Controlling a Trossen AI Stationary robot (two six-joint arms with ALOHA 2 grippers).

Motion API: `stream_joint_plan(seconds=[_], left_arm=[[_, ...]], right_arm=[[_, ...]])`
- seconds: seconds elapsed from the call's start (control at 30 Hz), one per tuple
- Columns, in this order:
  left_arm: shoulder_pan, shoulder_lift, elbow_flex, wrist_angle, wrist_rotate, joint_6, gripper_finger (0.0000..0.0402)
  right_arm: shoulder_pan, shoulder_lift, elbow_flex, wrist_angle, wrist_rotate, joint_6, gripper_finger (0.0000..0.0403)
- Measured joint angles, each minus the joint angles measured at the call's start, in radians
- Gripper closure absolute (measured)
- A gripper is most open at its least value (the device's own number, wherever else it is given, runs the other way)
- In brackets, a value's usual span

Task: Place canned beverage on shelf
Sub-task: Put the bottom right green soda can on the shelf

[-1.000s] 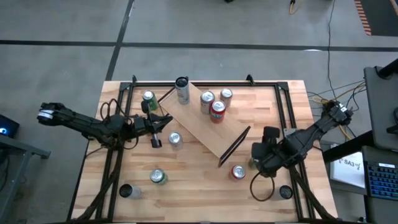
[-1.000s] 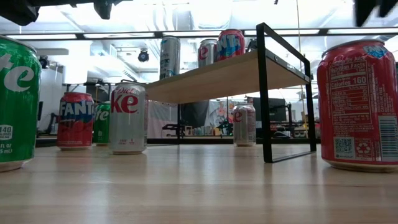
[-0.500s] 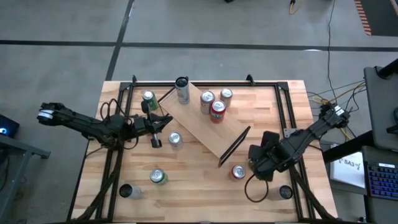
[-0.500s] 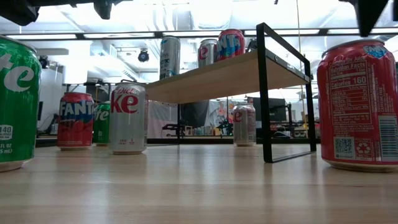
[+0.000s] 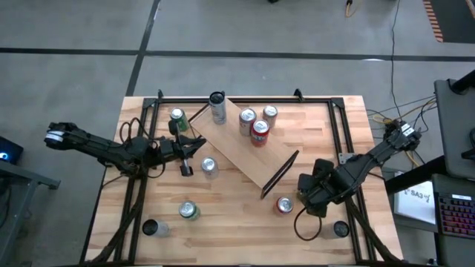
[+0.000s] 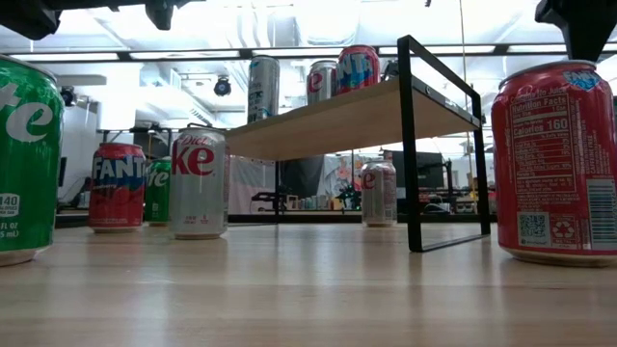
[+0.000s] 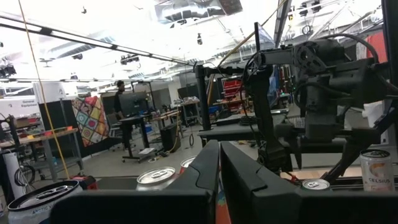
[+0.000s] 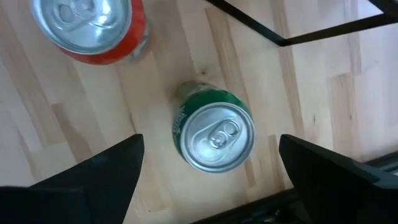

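Note:
The shelf (image 5: 249,144) is a light-wood board on black end frames (image 6: 410,145), set diagonally mid-table. Several cans stand on it, among them a red one (image 5: 258,132) and a tall silver one (image 5: 217,108). My right gripper (image 8: 211,142) is wide open and points down over an upright green can (image 8: 214,135) on the tabletop, one finger on either side of it and clear of it. A red can (image 8: 93,28) stands beside it and also shows in the high view (image 5: 284,205). My left gripper (image 5: 197,144) is shut and empty, level at the table's left.
Loose cans stand on the tabletop: a green one (image 5: 177,117), a silver one (image 5: 209,166), a green one (image 5: 188,211) and a dark one (image 5: 151,228) on the left, and another (image 5: 341,228) near the right front corner. The shelf's near end frame (image 8: 292,34) is close to the green can.
My right gripper has moved a little toward the table's near edge, down beside the red can, and has stayed open. The cans and the shelf have not moved.

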Motion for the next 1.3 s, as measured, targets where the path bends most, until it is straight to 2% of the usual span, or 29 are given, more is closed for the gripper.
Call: stream_joint_plan(seconds=[0.8,1.3], left_arm=[[0.000,0.000,0.000,0.000,0.000,0.000,0.0401],[0.000,0.001,0.000,0.000,0.000,0.000,0.0401]], right_arm=[[-0.011,-0.023,-0.159,0.077,-0.021,-0.019,0.0039],[-0.077,-0.023,-0.304,0.259,-0.052,-0.055,0.0039]])
